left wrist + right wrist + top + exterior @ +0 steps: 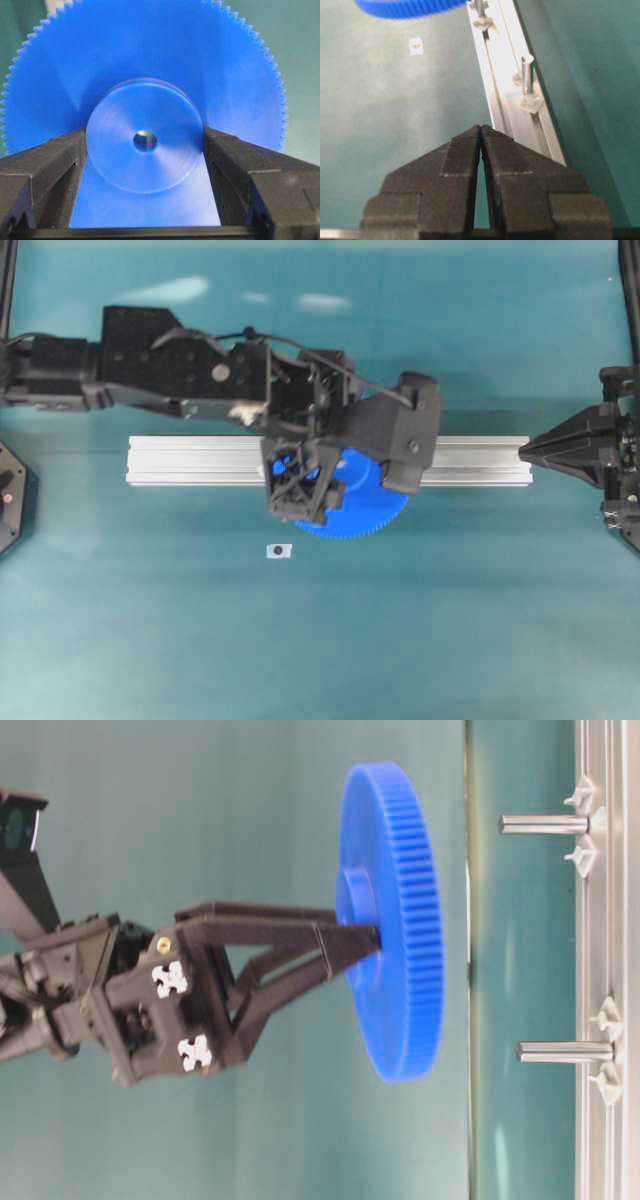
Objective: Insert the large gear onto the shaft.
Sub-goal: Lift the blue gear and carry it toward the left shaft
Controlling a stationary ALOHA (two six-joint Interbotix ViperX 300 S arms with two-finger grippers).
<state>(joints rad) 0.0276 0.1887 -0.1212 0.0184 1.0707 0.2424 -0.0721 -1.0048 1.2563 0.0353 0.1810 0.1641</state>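
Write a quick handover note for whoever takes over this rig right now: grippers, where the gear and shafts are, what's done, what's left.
Left gripper: fingers clamp the large gear by its hub, held in the air above the rail.
Right gripper: shut, empty, parked at the rail's end.
Two shafts stand on the rail, both bare.
Done: gear picked up.
Left: line the centre hole over a shaft, slide on, release.

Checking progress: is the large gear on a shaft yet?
Off. The large gear is clamped at its hub by the left gripper, clear of both shafts on the rail.
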